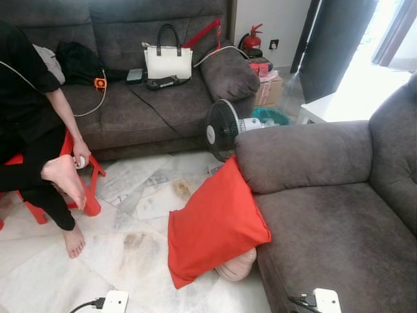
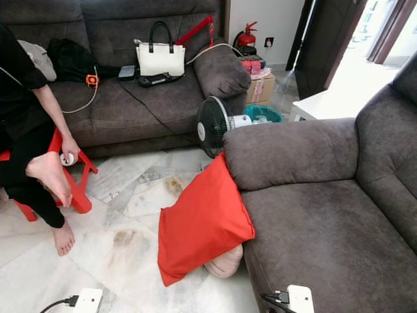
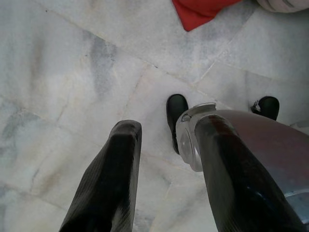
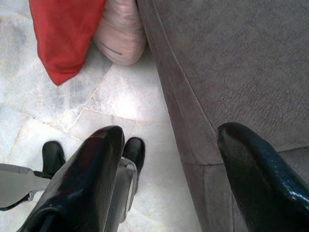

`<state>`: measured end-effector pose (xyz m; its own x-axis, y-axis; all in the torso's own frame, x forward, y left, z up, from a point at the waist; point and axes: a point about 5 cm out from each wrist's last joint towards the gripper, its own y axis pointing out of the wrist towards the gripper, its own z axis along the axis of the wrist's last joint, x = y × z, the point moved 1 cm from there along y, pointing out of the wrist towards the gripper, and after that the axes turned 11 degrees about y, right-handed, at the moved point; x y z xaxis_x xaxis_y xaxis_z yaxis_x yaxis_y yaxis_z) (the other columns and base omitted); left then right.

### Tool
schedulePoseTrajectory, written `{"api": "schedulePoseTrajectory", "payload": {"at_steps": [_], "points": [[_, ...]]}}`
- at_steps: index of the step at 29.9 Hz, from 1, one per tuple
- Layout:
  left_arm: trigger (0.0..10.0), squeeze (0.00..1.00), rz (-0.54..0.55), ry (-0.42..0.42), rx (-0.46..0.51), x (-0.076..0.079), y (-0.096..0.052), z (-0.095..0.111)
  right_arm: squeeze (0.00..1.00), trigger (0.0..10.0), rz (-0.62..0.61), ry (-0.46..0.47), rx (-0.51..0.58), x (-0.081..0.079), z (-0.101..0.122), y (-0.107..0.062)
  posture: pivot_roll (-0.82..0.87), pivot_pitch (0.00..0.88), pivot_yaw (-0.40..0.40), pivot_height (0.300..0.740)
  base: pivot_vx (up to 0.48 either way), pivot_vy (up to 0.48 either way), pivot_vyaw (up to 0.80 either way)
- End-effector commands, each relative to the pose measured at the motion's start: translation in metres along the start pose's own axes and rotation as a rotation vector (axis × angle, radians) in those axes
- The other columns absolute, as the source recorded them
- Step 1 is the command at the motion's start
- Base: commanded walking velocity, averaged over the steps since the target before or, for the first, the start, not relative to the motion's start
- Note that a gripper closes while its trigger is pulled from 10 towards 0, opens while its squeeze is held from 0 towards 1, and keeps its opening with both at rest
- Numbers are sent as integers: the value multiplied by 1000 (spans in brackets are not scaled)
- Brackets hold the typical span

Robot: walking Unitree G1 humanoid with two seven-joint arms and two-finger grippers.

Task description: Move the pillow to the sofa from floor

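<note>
Nothing done yet on this one: the red pillow [image 1: 212, 225] is on the marble floor [image 1: 130, 254], propped at a tilt against the front of the near grey sofa [image 1: 332, 222], its upper corner touching the armrest, with a second, pale pink cushion [image 1: 238, 266] tucked behind its lower edge. Sweeping from the left, a person sits on a red stool [image 1: 85, 189] with 1 bare foot raised, then the far sofa [image 1: 130, 98] carries a white handbag [image 1: 168, 60], and a black fan [image 1: 221, 129] stands just behind the pillow. So the whole job is ahead: reach, grasp, lift, set it on the seat. The left gripper [image 3: 164, 174] hangs low with its 2 fingers spread over bare floor, and the pillow's corner lies ahead of it, apart. The right gripper [image 4: 174, 179] is also spread, holding nothing, poised over the line where the sofa's front meets the floor (pillow and pink cushion both ahead of it, near but not touching). By my read, the approach is not yet made.
</note>
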<state>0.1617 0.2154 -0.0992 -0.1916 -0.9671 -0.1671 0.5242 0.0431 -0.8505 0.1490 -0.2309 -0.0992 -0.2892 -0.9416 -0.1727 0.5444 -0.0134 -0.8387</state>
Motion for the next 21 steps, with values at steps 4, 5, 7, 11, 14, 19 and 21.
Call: {"api": "schedulePoseTrajectory", "payload": {"at_steps": [4, 5, 7, 11, 14, 19, 21], "points": [[10000, 0, -7, 10, -6, 0, -1, -3, 0, 10000, -10, 15, -13, 3, -4, -1, 84, 17, -27, 740, 0, 0, -775], [10000, 0, -7, 10, -6, 0, -1, -3, 0, 10000, -10, 15, -13, 3, -4, -1, 84, 17, -27, 740, 0, 0, -775], [10000, 0, -6, 12, -7, -1, -1, -3, 0, 10000, -12, 14, -12, 3, -3, -1, 84, 17, -27, 740, 0, 0, 0], [10000, 0, -6, 13, -7, -1, -1, -3, 0, 10000, -11, 19, -9, 2, -3, -1, 84, 17, -27, 740, 0, 0, 0], [10000, 0, -7, 14, -7, -1, -1, -3, 0, 10000, -9, 23, -4, 2, -3, -1, 84, 17, -26, 740, 0, 0, 0], [10000, 0, -4, 17, -6, -1, -1, -3, 0, 10000, -7, 24, -1, 2, -3, -1, 85, 18, -26, 740, 0, 0, 0], [10000, 0, -1, 19, -6, -2, -1, -3, 0, 10000, -8, 22, -3, 2, -3, -1, 86, 19, -26, 740, 0, 0, 0]]}}
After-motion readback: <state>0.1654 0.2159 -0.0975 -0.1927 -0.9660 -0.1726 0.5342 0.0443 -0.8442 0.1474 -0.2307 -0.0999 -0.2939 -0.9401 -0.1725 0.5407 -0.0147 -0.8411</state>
